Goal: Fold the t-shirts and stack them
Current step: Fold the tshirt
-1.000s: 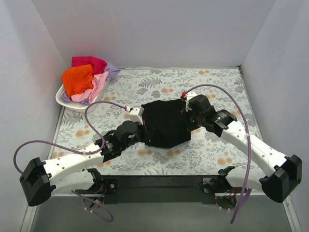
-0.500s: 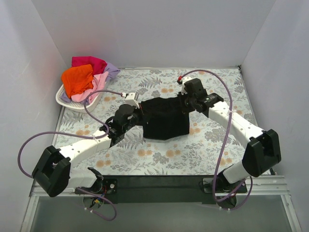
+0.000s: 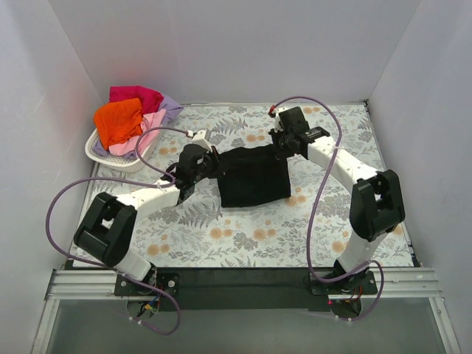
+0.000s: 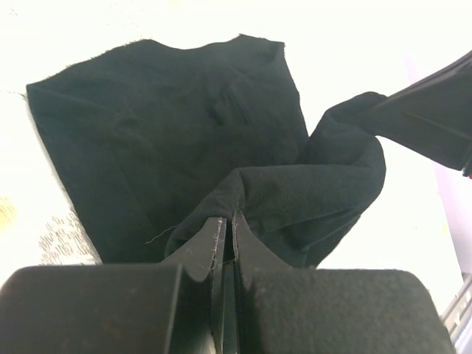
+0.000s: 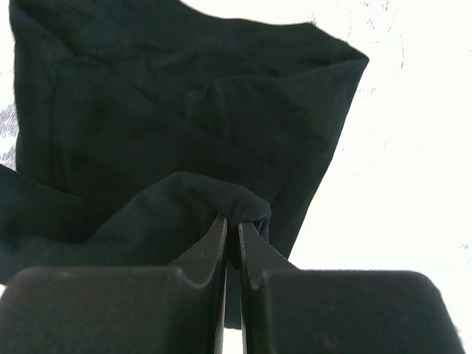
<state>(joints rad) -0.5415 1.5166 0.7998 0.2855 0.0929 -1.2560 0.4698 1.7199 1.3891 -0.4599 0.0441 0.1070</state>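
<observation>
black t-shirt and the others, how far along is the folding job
Done: no folded stack shows yet. In hand: the black t-shirt lies on the table, left claw and right claw each shut on a bunch of its lifted near edge, mid-fold. Left: the orange shirt, pink shirt, magenta-red shirt and lavender shirt sit heaped, unfolded, in the white basket.

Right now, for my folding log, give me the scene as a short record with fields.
black t-shirt: on the floral table, held at its lifted near edge by both claws
left claw: shut on black t-shirt
right claw: shut on black t-shirt
basket: white, far left, heaped with orange shirt, pink shirt, magenta-red shirt, lavender shirt
stack: none yet
</observation>
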